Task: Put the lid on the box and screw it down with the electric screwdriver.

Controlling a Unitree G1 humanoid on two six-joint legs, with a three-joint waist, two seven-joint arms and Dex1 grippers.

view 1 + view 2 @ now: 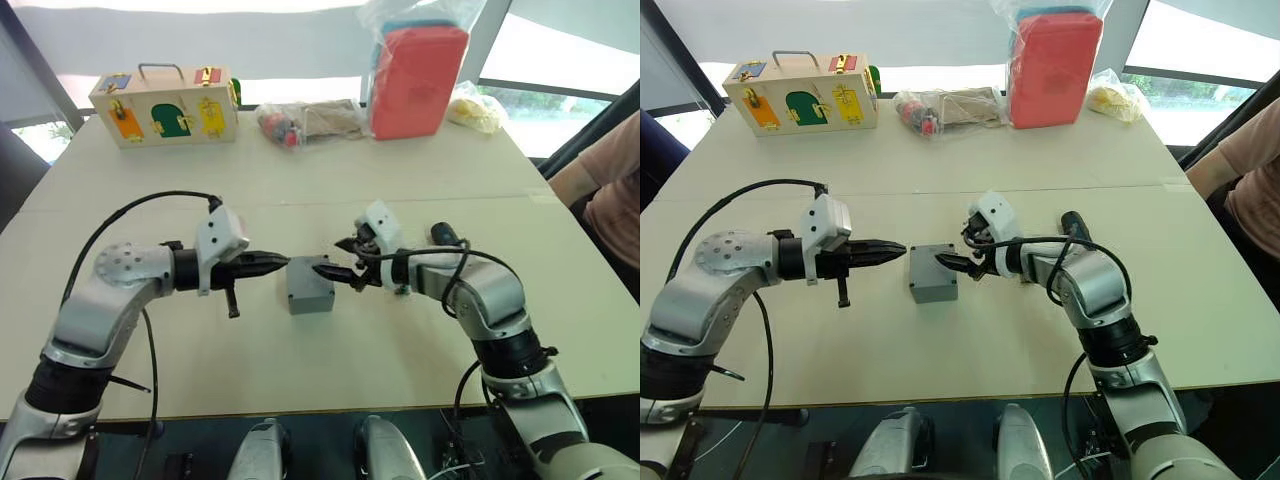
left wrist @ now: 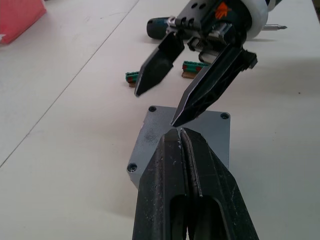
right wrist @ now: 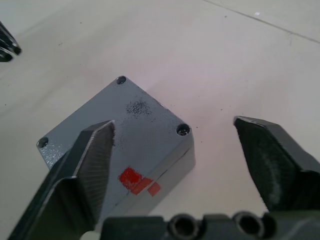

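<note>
Small grey plastic lid (image 3: 120, 125) sits on the square grey box (image 1: 309, 285) mid-counter (image 1: 400, 350). Left pincer (image 2: 181, 131) closed, right pincer (image 3: 175, 150) open above. Looks light, stiff, slick, so probably brace its sides.

Probably a lab, plain test table (image 1: 420, 180), bagged props (image 1: 310, 122), wooden latch box (image 1: 165, 105)

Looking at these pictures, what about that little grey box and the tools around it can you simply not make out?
- Inside of the box: covered by the lid in every view.
- Screws in the lid's corner holes: too small and dark to tell in either wrist view.
- Electric screwdriver: mostly hidden behind the right gripper in the left wrist view.
- Green connector blocks: partly hidden by that gripper's fingers.
</note>
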